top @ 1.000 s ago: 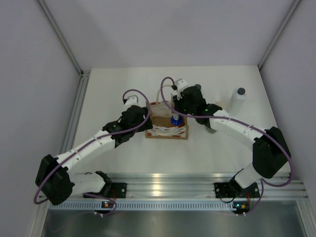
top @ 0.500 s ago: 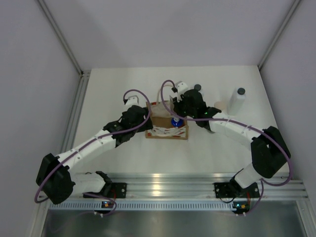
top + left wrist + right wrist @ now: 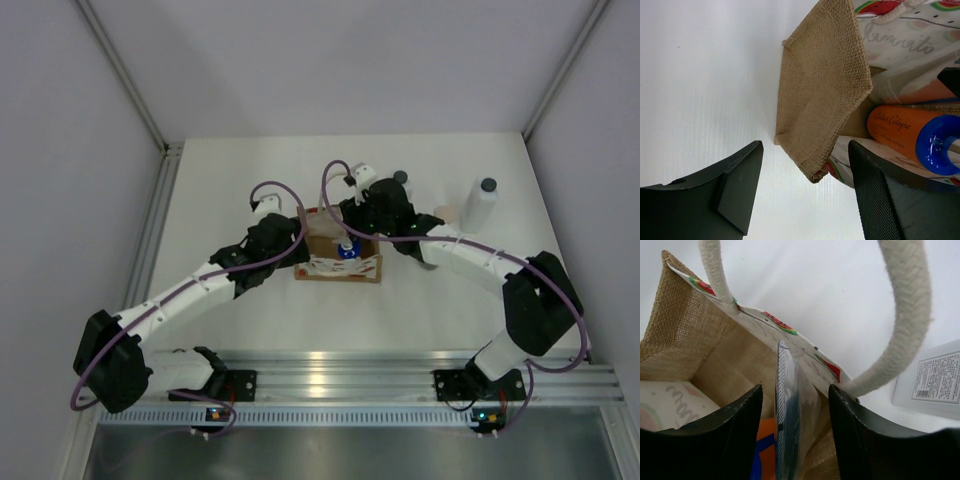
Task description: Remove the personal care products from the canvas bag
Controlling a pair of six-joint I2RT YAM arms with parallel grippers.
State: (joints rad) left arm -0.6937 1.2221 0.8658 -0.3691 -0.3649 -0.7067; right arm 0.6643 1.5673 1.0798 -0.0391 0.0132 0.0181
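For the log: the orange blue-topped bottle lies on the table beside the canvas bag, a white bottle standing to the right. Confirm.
Not right. The orange bottle sits inside the canvas bag, not beside it on the table; the left wrist view shows it. The white bottle does stand off to the right.

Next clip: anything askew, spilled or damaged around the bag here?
Nothing spilled or damaged. One small oddity: the burlap end panel of the canvas bag is creased into a fold rather than lying flat, between the open fingers of the left gripper. The orange bottle sits inside the bag, intact as far as shows.
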